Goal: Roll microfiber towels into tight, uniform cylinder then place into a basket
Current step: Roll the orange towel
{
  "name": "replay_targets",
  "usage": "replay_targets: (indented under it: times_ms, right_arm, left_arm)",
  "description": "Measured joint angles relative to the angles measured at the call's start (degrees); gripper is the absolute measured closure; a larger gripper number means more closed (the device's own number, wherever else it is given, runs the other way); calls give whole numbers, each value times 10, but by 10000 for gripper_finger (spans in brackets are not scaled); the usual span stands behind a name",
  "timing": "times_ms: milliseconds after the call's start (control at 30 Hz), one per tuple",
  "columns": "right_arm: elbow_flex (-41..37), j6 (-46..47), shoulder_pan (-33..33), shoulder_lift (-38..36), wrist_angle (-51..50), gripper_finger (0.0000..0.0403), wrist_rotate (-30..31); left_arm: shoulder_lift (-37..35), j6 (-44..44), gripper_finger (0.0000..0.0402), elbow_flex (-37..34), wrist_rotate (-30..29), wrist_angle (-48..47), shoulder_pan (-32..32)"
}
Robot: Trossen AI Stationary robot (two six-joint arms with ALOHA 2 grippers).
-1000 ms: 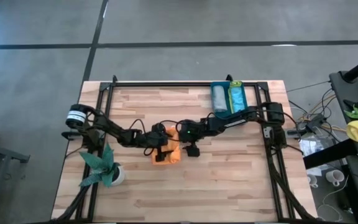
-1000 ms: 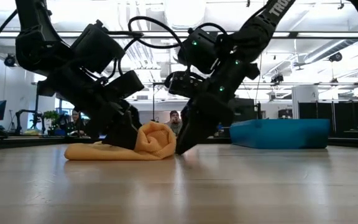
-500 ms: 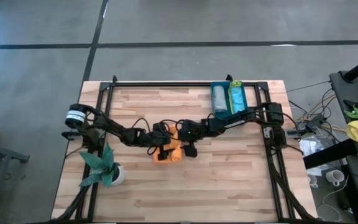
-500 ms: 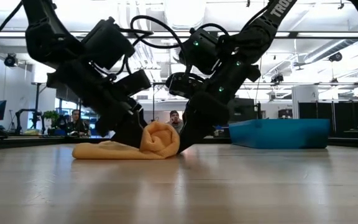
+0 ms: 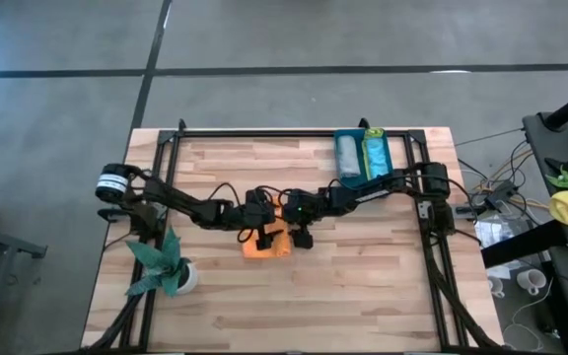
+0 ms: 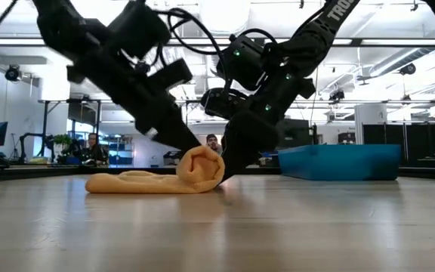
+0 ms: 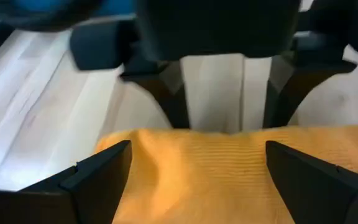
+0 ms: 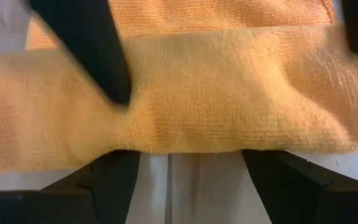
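The wooden bench [image 5: 363, 286] fills the middle of the high view, ringed by a black frame [image 5: 294, 133]. Both dark arms reach in from its sides and meet near the centre, slightly toward 6 o'clock.

At about 1 o'clock on the bench sits the teal-blue basket [image 5: 385, 158], already holding two rolled cloths side by side: a grey towel [image 5: 347, 157] and a turquoise towel [image 5: 373, 155]. In the low view the basket [image 6: 338, 161] stands well apart from the arms, off toward 3 o'clock.

At about 8 o'clock, near the bench edge, is a leafy plant [image 5: 161, 259] in a white pot.

The orange towel [image 5: 267, 242] lies at the centre, partly rolled. In the low view the orange towel [image 6: 172, 177] shows a rounded coil at its 3 o'clock end and a flat tail stretching toward 9 o'clock.

The left tool [image 5: 255, 230] comes down on the 9 o'clock side of the coil, its fingers spread wide with the orange cloth between them in its own wrist view [image 7: 191, 180]; the fingertips [image 6: 178, 137] touch the top of the roll.

The right tool [image 5: 301, 233] presses against the coil from the 3 o'clock side, fingers also spread, the rolled edge lying just ahead of them [image 8: 191, 171].

A person [image 6: 212, 144] is visible in the room behind the bench.
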Motion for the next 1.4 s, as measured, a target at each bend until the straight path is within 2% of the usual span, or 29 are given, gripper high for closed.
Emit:
replay_targets:
  times_ms: [167, 300, 500, 700, 1000, 1400]
  right_arm:
    - [11, -1, 0, 1, -5, 124, 0]
    - [19, -8, 0, 1, 0, 122, -1]
    - [19, -6, 0, 1, 1, 126, -1]
    - [19, 7, 0, 1, 1, 128, -1]
    - [19, 8, 0, 1, -11, 129, 0]
    - [42, 11, 1, 0, -14, 129, -2]
  left_arm:
    - [-72, -79, 49, 20, -9, -182, -1]
    - [-106, -153, 49, -11, -9, -260, -9]
    - [-115, -198, 49, -59, 31, -257, -17]
    - [-102, -199, 49, -66, 46, -270, -17]
    - [-154, -197, 49, -73, 62, -301, -17]
    - [-83, -180, 49, -65, 66, -275, -17]
